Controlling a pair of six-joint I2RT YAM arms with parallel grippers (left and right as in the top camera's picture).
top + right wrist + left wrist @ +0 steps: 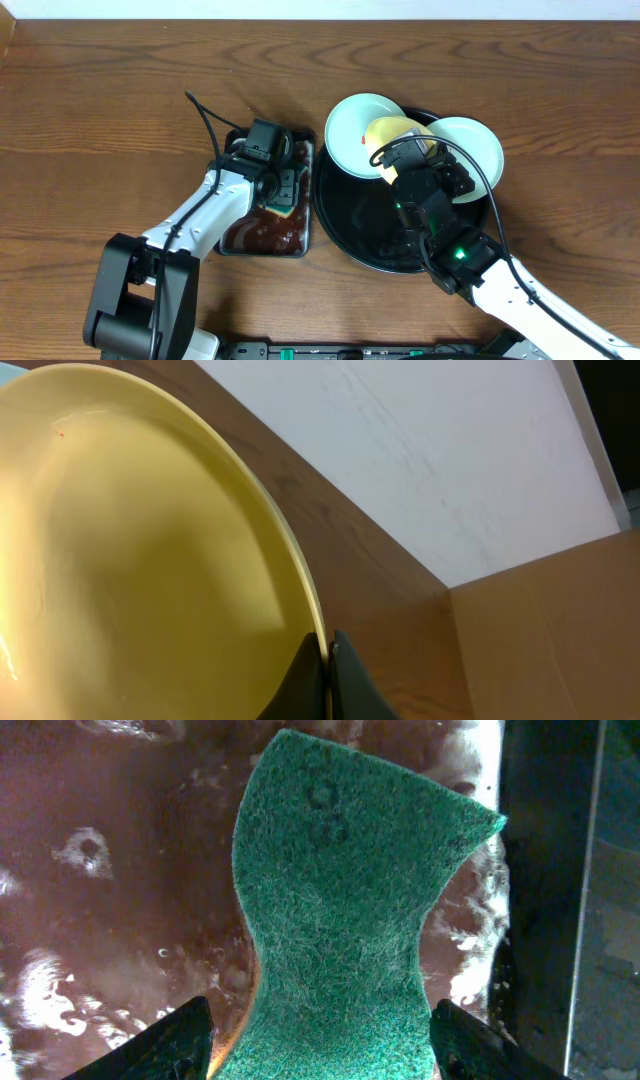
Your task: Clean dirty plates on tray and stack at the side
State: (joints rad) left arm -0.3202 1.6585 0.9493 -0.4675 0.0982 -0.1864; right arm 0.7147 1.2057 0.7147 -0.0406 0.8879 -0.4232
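The right gripper (328, 660) is pinching the rim of the tilted pale yellow plate (392, 132) with nearly closed fingers, above the black tray (370, 235) at centre-right, between two blue-green plates (355, 130); the left gripper (325, 1045) is part open around a green scouring sponge (340, 900) over the brown-liquid pan (305, 240) at centre-left.

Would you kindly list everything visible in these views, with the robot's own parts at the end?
blue-green plates: two, pale blue-green, on the tray's far rim, one left, one right
yellow plate: one, pale yellow, tilted between them, gripped at its rim
tray: one, glossy black, right of centre
pan: one, metal, holding dark brown liquid, left of the tray
sponge: one, green, over the liquid
table: one, brown wood
left gripper: black fingers part open around the sponge
right gripper: black fingers closed on the yellow plate
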